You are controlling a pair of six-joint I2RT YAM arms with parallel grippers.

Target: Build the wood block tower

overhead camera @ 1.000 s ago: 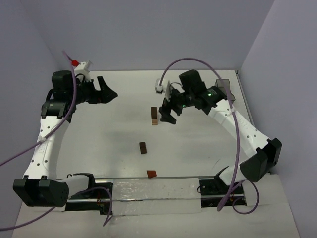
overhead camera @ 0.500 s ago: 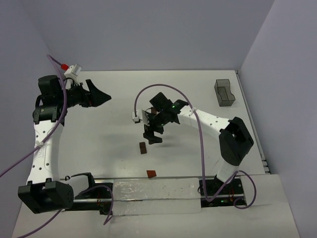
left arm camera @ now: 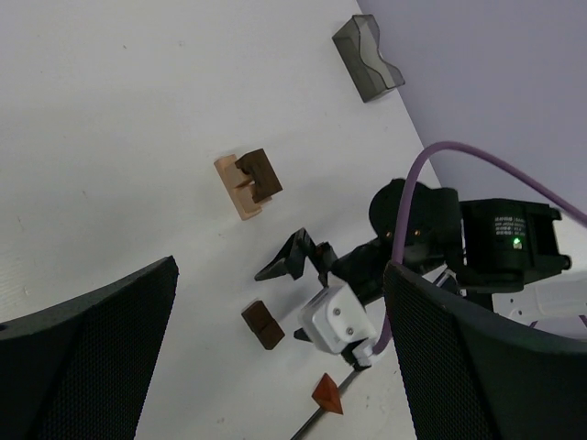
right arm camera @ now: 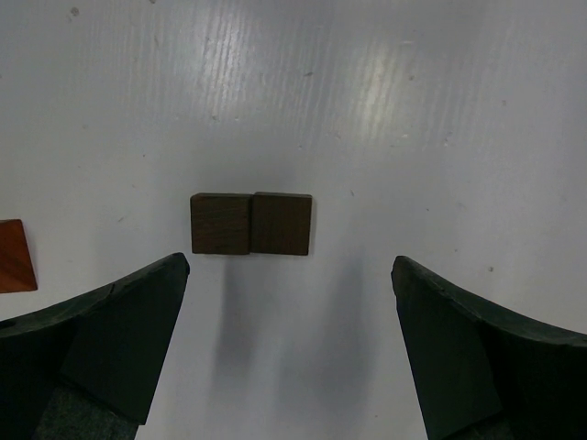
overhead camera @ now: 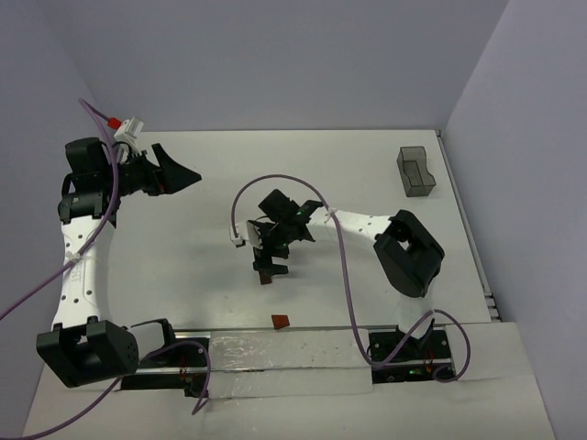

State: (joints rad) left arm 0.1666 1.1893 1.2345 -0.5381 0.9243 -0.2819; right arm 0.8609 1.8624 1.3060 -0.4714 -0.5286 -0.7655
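Observation:
The wood block tower point(left arm camera: 246, 183), a short stack of a tan piece and dark brown pieces, shows only in the left wrist view; in the top view my right arm hides it. A dark brown double block point(right arm camera: 250, 223) lies flat on the table, also in the top view point(overhead camera: 266, 275) and the left wrist view point(left arm camera: 262, 324). My right gripper point(right arm camera: 289, 268) is open and empty, hovering just above and near this block point(overhead camera: 268, 259). A reddish-brown wedge point(overhead camera: 280, 320) lies nearer the front edge. My left gripper point(overhead camera: 183, 174) is open and empty at the far left.
A grey translucent bin point(overhead camera: 415, 170) stands at the far right corner, also in the left wrist view point(left arm camera: 367, 57). The right arm's white connector and purple cable point(overhead camera: 237, 236) hang beside the dark block. A rail point(overhead camera: 275, 353) runs along the table's near edge.
My right arm has swung from beside the tower toward the front left and now hovers over the dark brown block. My left arm has drawn slightly back to the left.

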